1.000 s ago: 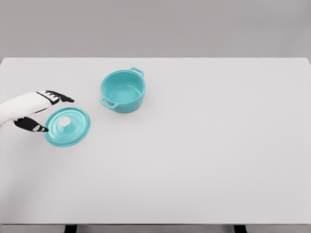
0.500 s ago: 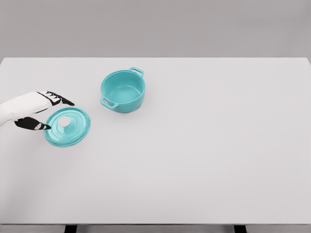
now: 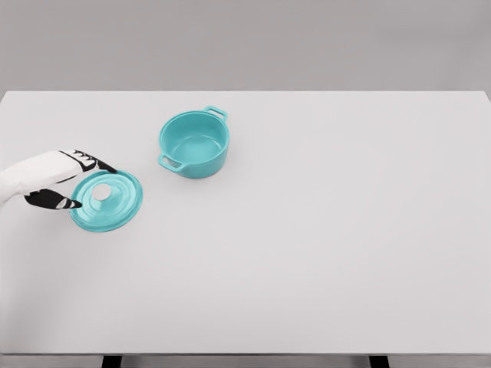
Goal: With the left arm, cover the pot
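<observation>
Head view. A white table [image 3: 322, 253] carries a teal pot [image 3: 194, 143], open and upright left of centre toward the far edge, with two loop handles, one at its far right and one at its near left. The matching lid [image 3: 107, 200] sits well apart from the pot, nearer the robot and to the left, tilted slightly, with a pale round knob [image 3: 101, 194] at its centre. The left hand [image 3: 55, 179] reaches in from the left edge, its dark fingers spread around the lid's left rim, upper digits over the far side and thumb [image 3: 55, 201] at the near side; whether they actually pinch the rim cannot be told, and the lid appears not yet gripped. The right hand is out of view. Judged by form, the lid is rigid, smooth and probably slippery, like enamelled cookware, moderately heavy for its size; the knob offers the surest hold, while a rim pinch risks tipping. No brand, label or writing is legible anywhere.
</observation>
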You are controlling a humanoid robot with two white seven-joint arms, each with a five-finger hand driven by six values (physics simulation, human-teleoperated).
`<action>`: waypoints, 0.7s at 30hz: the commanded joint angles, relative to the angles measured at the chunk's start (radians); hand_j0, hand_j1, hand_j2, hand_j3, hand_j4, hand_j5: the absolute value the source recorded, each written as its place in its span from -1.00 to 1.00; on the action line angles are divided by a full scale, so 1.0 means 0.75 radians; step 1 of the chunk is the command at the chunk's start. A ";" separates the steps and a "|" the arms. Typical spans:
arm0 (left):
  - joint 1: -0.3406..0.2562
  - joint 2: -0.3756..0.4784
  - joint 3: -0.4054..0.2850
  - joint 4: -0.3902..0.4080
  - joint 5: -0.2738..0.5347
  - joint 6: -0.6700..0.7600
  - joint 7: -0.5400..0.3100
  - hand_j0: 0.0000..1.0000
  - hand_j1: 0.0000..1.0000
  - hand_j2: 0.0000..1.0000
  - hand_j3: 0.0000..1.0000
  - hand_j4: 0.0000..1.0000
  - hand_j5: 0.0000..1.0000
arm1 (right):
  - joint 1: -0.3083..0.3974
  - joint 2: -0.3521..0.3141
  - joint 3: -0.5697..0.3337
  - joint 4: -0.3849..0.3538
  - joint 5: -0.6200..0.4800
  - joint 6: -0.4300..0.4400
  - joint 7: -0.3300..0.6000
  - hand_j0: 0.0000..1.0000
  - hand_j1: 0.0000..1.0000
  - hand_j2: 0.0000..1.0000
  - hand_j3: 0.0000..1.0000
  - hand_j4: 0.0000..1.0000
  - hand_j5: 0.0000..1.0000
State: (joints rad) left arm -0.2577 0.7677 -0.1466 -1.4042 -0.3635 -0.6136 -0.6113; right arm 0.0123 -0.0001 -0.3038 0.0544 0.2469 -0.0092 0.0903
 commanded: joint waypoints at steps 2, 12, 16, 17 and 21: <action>0.008 -0.001 -0.009 -0.007 0.010 0.004 0.001 0.65 0.65 0.65 0.65 0.65 0.65 | 0.000 0.000 0.000 0.001 0.000 0.000 0.000 1.00 1.00 1.00 1.00 1.00 1.00; 0.012 -0.003 -0.036 -0.013 0.010 0.004 0.001 0.61 0.61 0.61 0.61 0.61 0.61 | 0.000 0.000 0.000 -0.001 0.000 0.000 0.000 1.00 1.00 1.00 1.00 1.00 1.00; 0.012 -0.003 -0.046 -0.009 0.008 0.004 0.001 0.58 0.58 0.58 0.58 0.58 0.58 | 0.000 0.000 0.000 0.001 0.000 0.000 0.000 1.00 1.00 1.00 1.00 1.00 1.00; 0.012 -0.005 -0.046 -0.007 0.006 0.004 0.001 0.58 0.58 0.58 0.58 0.58 0.58 | 0.000 0.000 0.000 0.001 0.000 0.000 0.000 1.00 1.00 1.00 1.00 1.00 1.00; 0.010 -0.015 -0.044 -0.005 0.004 0.004 0.001 0.58 0.58 0.58 0.58 0.58 0.58 | 0.000 0.000 0.000 0.001 0.000 0.000 0.000 1.00 1.00 1.00 1.00 1.00 1.00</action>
State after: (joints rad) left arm -0.2500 0.7571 -0.1794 -1.4087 -0.3663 -0.6135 -0.6113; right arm 0.0108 -0.0001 -0.3038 0.0546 0.2469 -0.0092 0.0903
